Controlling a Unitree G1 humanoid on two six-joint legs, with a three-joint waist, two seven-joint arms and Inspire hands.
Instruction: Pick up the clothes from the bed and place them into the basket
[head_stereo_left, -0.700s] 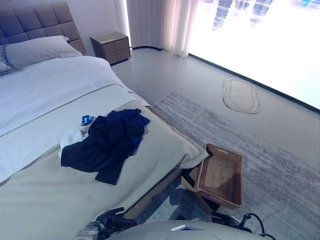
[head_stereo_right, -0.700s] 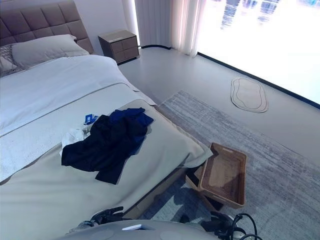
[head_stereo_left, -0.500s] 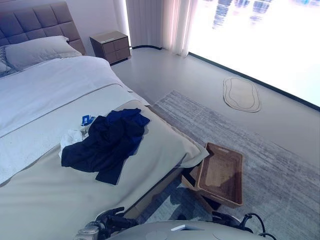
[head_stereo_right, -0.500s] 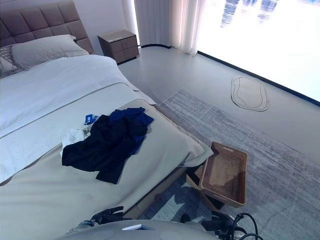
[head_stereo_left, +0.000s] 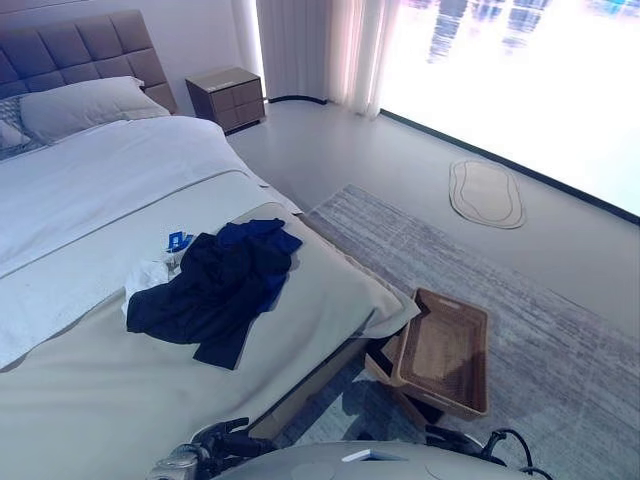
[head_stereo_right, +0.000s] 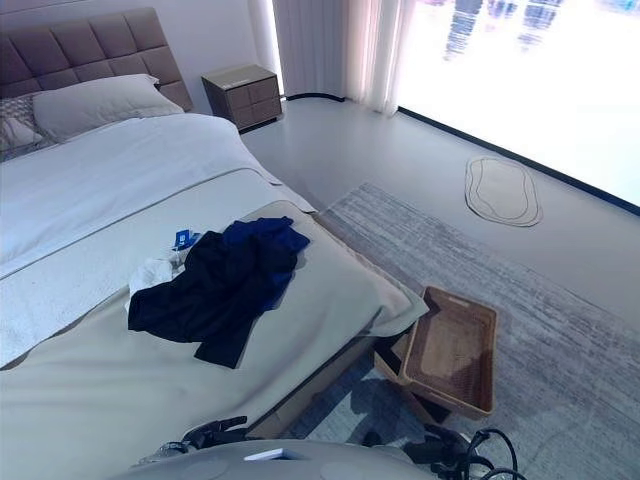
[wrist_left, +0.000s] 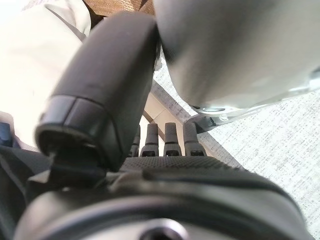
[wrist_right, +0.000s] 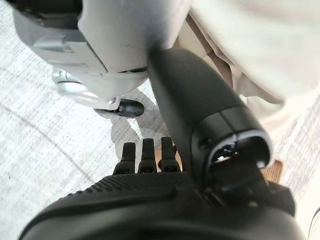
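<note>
A pile of clothes lies on the bed near its foot: a dark navy garment over a blue one, with a white cloth at its left. A brown woven basket stands tilted on the floor against the bed's foot corner. My left hand hangs low beside my body, fingers straight, holding nothing. My right hand hangs the same way over the grey rug, fingers straight and empty. Both hands are far from the clothes and the basket.
A small blue and white tag lies by the pile. A pillow and padded headboard are at the far end, with a nightstand beside them. A grey rug covers the floor; a small oval mat lies by the bright window.
The whole picture has shifted slightly, so the camera has moved. The clothes, the basket and my hands have not moved.
</note>
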